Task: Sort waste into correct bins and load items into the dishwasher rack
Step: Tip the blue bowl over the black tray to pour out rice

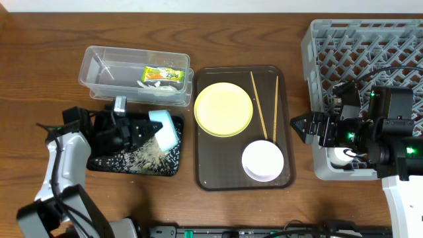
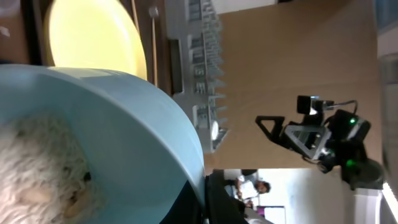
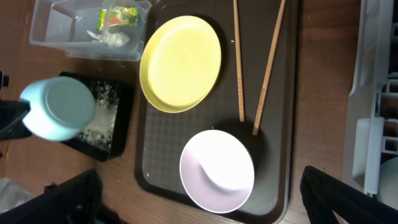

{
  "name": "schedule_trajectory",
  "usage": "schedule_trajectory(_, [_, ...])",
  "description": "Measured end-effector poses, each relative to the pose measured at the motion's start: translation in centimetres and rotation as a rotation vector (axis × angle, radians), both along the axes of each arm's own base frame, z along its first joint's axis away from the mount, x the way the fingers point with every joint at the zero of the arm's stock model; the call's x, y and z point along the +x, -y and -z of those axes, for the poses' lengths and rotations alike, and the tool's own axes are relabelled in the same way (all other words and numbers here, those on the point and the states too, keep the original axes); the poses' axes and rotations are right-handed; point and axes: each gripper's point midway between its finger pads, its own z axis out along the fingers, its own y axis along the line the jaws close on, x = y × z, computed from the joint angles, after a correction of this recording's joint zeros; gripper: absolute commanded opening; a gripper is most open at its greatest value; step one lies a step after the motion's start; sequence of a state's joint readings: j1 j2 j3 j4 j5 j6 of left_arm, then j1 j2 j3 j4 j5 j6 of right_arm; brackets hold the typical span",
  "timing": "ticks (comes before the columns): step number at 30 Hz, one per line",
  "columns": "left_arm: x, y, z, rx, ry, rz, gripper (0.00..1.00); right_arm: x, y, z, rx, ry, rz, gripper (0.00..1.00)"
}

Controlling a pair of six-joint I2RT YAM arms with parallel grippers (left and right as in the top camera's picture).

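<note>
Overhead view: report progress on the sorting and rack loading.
Done: the snack wrapper lies in the clear tub, and rice dots the black tray. In hand: the left gripper, shut on the light blue bowl, tips it over that tray; rice remains inside. Left: yellow plate, white bowl and chopsticks sit on the brown tray, none in the rack. The right gripper is open.

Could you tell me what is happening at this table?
The left gripper is shut on a light blue bowl, tipping white rice crumbs into the shallow black tray. The green-and-orange snack wrapper lies in the clear plastic tub. The round yellow plate, white bowl and two wooden chopsticks sit on the brown tray. The right gripper hovers open beside the grey rack.
</note>
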State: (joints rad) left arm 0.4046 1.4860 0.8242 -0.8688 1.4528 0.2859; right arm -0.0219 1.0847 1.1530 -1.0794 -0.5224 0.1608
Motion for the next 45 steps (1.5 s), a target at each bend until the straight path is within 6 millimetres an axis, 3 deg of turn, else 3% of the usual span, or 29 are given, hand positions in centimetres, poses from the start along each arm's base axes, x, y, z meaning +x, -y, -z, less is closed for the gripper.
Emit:
schedule_trajectory(11, [-0.1, -0.1, 0.0, -0.12, -0.127, -0.025, 0.06, -0.1, 0.0, 0.1, 0.0, -0.005, 0.0, 0.99])
schedule_trajectory(16, [-0.4, -0.8, 1.5, -0.018, -0.15, -0.037, 0.06, -0.2, 0.0, 0.1, 0.001, -0.008, 0.0, 0.99])
schedule_trajectory(18, [-0.8, -0.8, 0.9, -0.061, -0.182, -0.048, 0.06, -0.2, 0.0, 0.1, 0.0, -0.01, 0.0, 0.99])
schedule_trajectory(20, [-0.7, -0.8, 0.4, -0.069, -0.125, -0.047, 0.06, -0.2, 0.0, 0.1, 0.0, -0.012, 0.0, 0.99])
schedule_trajectory(22, [-0.2, -1.3, 1.0, -0.008, -0.077, -0.049, 0.06, -0.2, 0.0, 0.1, 0.0, -0.011, 0.0, 0.99])
schedule_trajectory(24, [-0.4, -1.6, 1.3, -0.002, -0.123, -0.062, 0.06, -0.2, 0.0, 0.1, 0.0, -0.011, 0.0, 0.99])
schedule_trajectory(32, [-1.0, -1.0, -0.4, -0.089, -0.118, -0.063, 0.06, -0.3, 0.0, 0.2, 0.0, -0.014, 0.0, 0.99])
schedule_trajectory(36, [-0.9, -1.3, 0.5, -0.024, -0.131, -0.063, 0.06, -0.3, 0.0, 0.2, 0.0, -0.015, 0.0, 0.99])
schedule_trajectory(41, [-1.8, 0.0, -0.7, -0.047, -0.147, -0.033, 0.06, -0.3, 0.0, 0.2, 0.0, -0.016, 0.0, 0.99])
schedule_trajectory(45, [-3.0, 2.2, -2.2, 0.022, -0.112, 0.043, 0.06, -0.2, 0.0, 0.1, 0.0, -0.012, 0.0, 0.99])
